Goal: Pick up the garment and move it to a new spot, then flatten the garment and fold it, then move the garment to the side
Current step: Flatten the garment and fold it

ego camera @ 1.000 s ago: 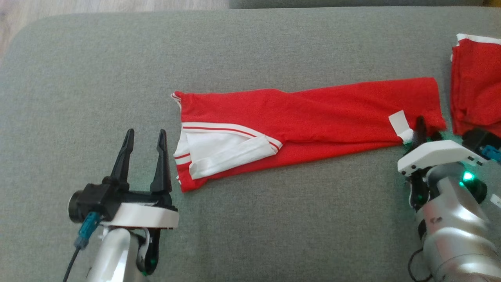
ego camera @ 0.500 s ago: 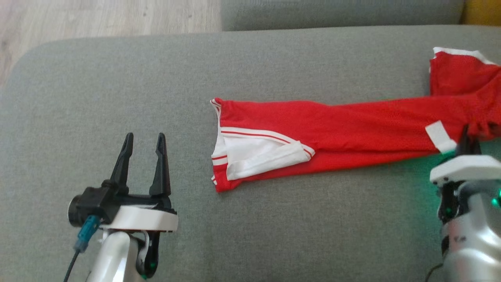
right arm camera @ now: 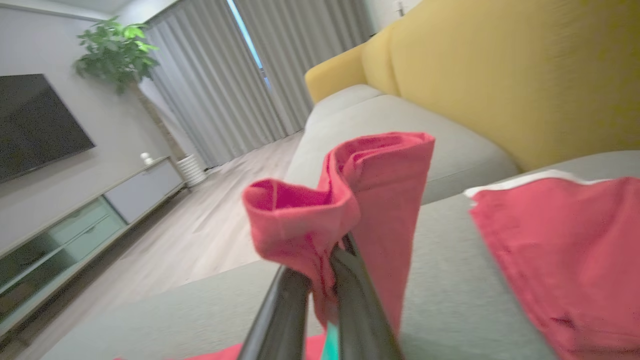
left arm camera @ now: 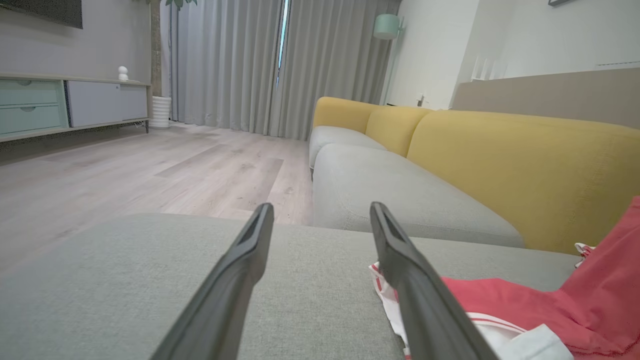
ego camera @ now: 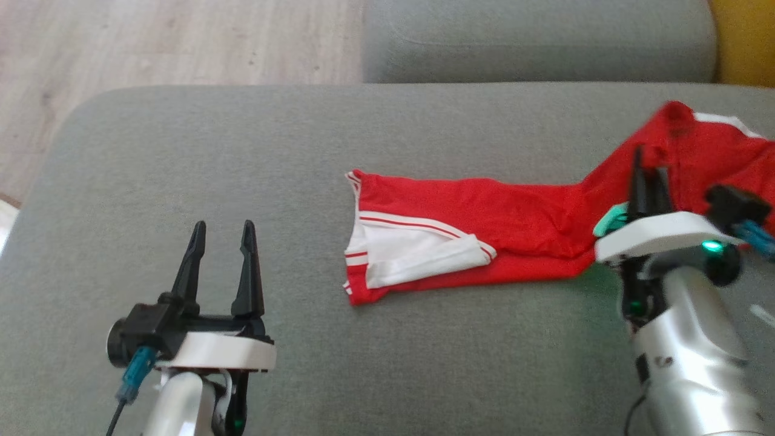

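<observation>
The garment (ego camera: 484,209) is red with white trim and lies stretched out on the grey cushion (ego camera: 242,151); its white-trimmed end points left. My right gripper (ego camera: 646,160) is shut on the garment's right end and holds it raised off the cushion. In the right wrist view the red cloth (right arm camera: 350,190) bunches up above the shut right gripper (right arm camera: 332,255). My left gripper (ego camera: 221,233) stands open above bare cushion, left of the garment and apart from it. In the left wrist view the open left gripper (left arm camera: 320,215) has the garment (left arm camera: 500,305) at its lower right.
A second red cloth (ego camera: 732,151) with a white edge lies at the cushion's far right, also in the right wrist view (right arm camera: 565,260). Another grey seat (ego camera: 533,42) and a yellow backrest (left arm camera: 525,165) lie beyond. Wooden floor (ego camera: 151,42) borders the cushion's left edge.
My right gripper has shut on the garment's right end and lifted it, bunching that end. The head camera has shifted. The left gripper has risen a little and stayed open.
</observation>
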Tool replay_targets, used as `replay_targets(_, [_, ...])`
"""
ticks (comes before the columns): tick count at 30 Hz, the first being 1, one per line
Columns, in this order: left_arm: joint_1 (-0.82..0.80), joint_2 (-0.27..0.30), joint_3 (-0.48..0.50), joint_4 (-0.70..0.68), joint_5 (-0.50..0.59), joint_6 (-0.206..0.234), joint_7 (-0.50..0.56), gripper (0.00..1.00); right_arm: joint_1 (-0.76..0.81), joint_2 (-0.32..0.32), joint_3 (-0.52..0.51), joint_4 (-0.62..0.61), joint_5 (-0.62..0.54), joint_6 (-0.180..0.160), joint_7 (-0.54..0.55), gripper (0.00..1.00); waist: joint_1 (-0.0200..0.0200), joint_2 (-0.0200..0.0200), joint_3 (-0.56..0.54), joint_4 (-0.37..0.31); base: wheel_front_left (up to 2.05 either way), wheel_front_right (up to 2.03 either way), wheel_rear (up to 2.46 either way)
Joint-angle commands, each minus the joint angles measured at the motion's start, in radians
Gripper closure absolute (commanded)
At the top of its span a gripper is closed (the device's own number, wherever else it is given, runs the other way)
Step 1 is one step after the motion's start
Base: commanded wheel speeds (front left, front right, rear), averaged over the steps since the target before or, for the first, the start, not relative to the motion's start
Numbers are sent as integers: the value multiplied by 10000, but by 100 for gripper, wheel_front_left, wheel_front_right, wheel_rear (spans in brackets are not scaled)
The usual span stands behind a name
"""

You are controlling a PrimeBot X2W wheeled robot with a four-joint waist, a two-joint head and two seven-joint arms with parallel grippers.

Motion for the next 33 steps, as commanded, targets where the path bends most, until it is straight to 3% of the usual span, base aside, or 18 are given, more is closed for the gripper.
replay_targets(1, [-136,38,248,-347,-99,73,-51,0,-214,114,661,-429,283,65,-119,100,1,0,-209,269,0,0,0])
replay_targets(9, [90,38,207,-281,-77,103,-51,0,6,116,2976,-675,1560,65,-120,100,1,0,-528,1202,0,0,0])
replay_targets(22, [73,37,132,-250,-83,49,-51,0,-132,117,4655,95,2186,65,-120,100,1,0,-271,2409,0,0,0])
replay_targets(33, [-248,37,-211,-231,-234,93,-51,0,-494,118,6277,1203,2796,65,-120,100,1,0,220,2871,0,0,0])
